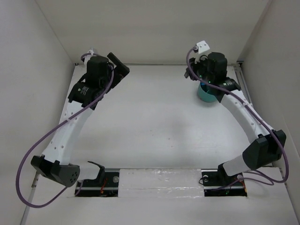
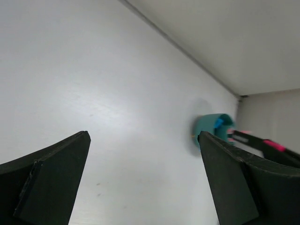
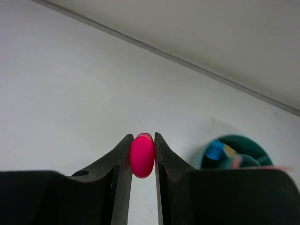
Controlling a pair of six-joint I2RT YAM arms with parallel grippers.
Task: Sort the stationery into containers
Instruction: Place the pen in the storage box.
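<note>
Teal plastic marks the one organiser point(image 1: 204, 95) in the top view. It sits on the white table point(image 1: 154, 122) at the far right, partly under the wrist of the right arm point(image 1: 243, 117). The left arm point(image 1: 70, 126) reaches to the far left corner, and the left gripper point(image 1: 118, 65) is well away from the organiser. Two arms show, and one container.

In the left wrist view, the left gripper's two fingers point(image 2: 47, 187) are spread wide with only bare table between them. The organiser lies far off, with one blue piece point(image 2: 219, 123) showing in it. Just to its right is a black bar with pink marks point(image 2: 274, 146), cut off by the finger in front.

In the right wrist view, the right gripper point(image 3: 143, 137) is pinched narrow on one pink-capped marker point(image 3: 142, 157), of which only the round pink end shows. The organiser is near, to the lower right. It is blurred and holds a blue piece and a tan piece point(image 3: 229, 151).
</note>
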